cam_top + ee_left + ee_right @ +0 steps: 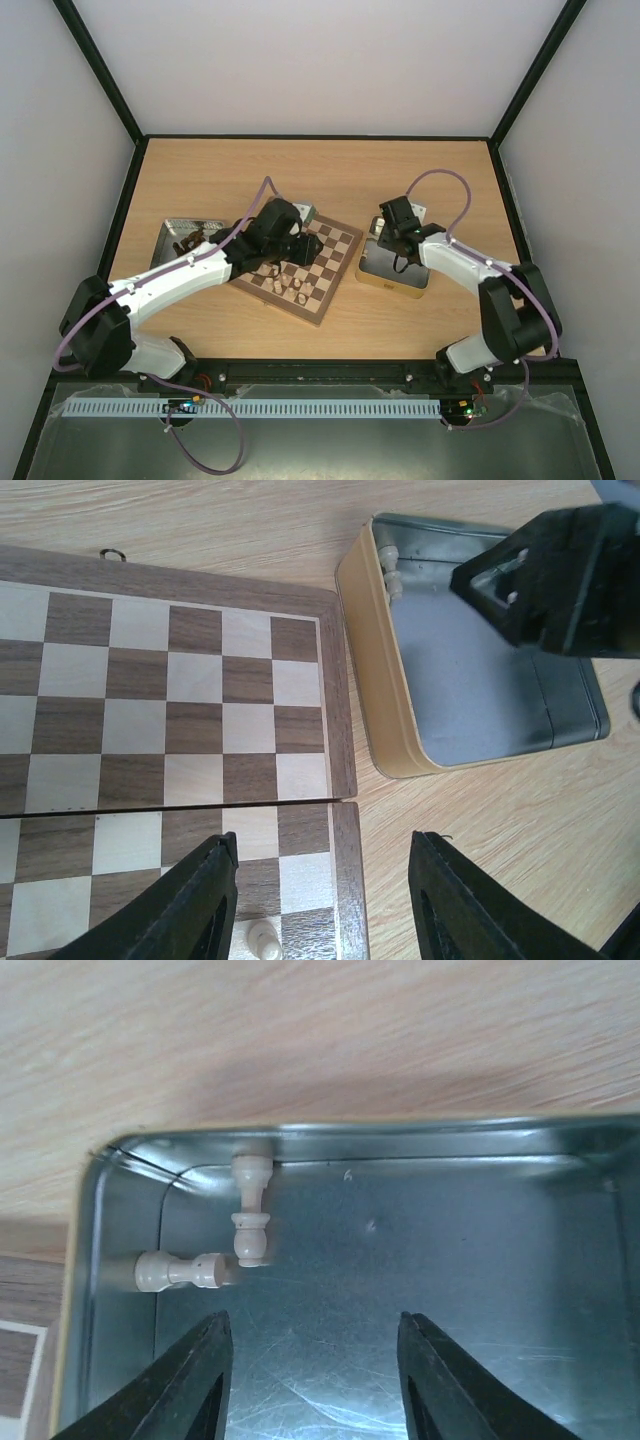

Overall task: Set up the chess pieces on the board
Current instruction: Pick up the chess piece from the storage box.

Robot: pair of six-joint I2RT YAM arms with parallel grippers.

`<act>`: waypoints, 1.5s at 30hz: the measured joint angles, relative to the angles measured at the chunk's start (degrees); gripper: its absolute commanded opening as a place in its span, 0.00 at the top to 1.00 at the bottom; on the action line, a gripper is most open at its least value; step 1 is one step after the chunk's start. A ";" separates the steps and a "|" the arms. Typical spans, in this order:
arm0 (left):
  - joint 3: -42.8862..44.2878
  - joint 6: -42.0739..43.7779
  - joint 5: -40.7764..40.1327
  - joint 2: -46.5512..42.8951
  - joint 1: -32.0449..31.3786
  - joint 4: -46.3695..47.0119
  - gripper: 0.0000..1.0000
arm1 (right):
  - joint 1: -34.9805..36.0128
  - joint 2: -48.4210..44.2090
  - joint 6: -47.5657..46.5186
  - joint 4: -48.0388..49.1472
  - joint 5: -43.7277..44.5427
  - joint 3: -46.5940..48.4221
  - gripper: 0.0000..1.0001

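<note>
The board (335, 262) lies tilted at mid-table, with a few cream chess pieces (292, 285) standing near its front edge. My left gripper (298, 246) hovers over it. In the left wrist view this gripper (325, 845) is open, straddling the board's rim (345, 730) with nothing between its fingers. One cream piece (262, 940) stands by the left finger. My right gripper (388, 232) hangs over the gold tin (395, 275). In the right wrist view it (314, 1320) is open above the tin's floor. Two cream pieces (250, 1215) (180, 1270) lie in the corner just beyond its tips.
A silver tray (175, 228) with dark pieces sits left of the board, partly behind my left arm. The gold tin's wall (365, 660) stands close to the board's right edge. The right gripper's black body (560, 575) shows over the tin in the left wrist view.
</note>
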 measured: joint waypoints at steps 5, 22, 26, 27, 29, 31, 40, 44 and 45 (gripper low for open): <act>-0.11 -0.61 0.04 -0.11 0.24 0.04 0.50 | 0.22 6.05 0.46 3.45 -1.38 0.09 0.63; -0.13 -0.92 0.09 -0.11 0.24 0.04 0.50 | 0.22 14.25 0.13 9.35 -1.42 2.82 0.68; -0.13 -0.92 0.09 -0.11 0.24 0.04 0.50 | 0.22 15.69 -0.68 9.60 -0.83 3.41 0.70; -0.13 -0.92 0.09 -0.11 0.26 0.07 0.50 | 0.24 16.09 -1.01 9.64 -0.81 3.61 0.70; -0.13 -0.92 0.09 -0.11 0.28 0.07 0.50 | 0.22 16.68 -1.51 10.10 -0.81 3.69 0.71; -0.13 -0.94 0.09 -0.11 0.35 0.11 0.50 | 0.22 17.18 -2.43 10.40 -0.83 3.69 0.76; -0.13 -1.11 0.07 -0.39 0.63 1.09 0.49 | 0.22 17.86 -5.35 10.91 -0.87 3.69 0.77; -0.13 -1.11 0.09 -0.76 0.90 1.29 0.49 | 0.22 18.21 -6.14 11.30 -0.59 3.80 0.81; -0.13 -1.11 0.09 -0.81 0.96 1.29 0.49 | 0.24 18.43 -6.38 11.39 -0.44 4.02 0.86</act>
